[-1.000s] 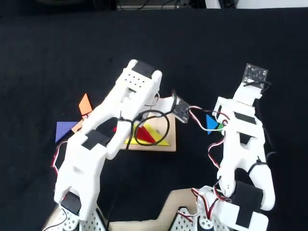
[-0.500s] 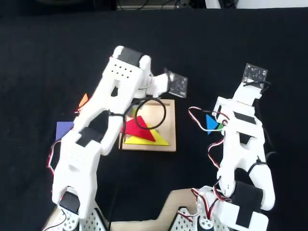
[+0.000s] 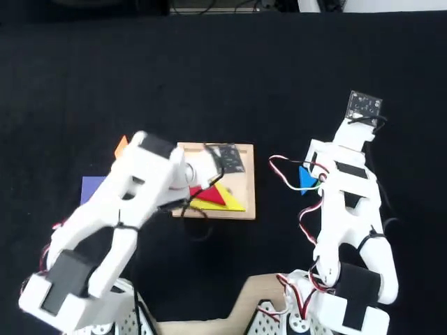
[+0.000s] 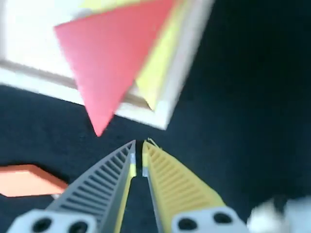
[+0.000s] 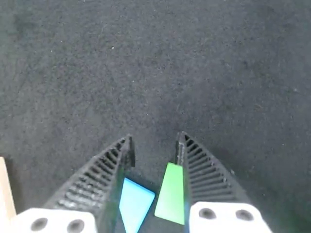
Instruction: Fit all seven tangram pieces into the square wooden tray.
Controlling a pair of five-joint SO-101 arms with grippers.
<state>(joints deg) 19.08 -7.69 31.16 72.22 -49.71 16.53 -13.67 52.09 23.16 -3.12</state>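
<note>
Red triangle (image 4: 116, 53) lies askew in the wooden tray (image 4: 146, 110), partly over the yellow triangle (image 4: 158, 68), w/ one tip hanging past the rim toward the left jaws. Those jaws are pressed together, holding nothing, tips just off the tray corner above the black counter (image 4: 243, 97). The overhanging tip sits just ahead of them, the piece's long axis running away into the tray, so the left arm is prob. the nearer one to nudge it flat. Orange piece (image 4: 24, 179) lies near, outside the tray; purple piece (image 3: 91, 187) further out. Right jaws are spread & empty, blue piece (image 5: 133, 204) & green piece (image 5: 171, 194) on the counter between them, well apart from the tray.
</note>
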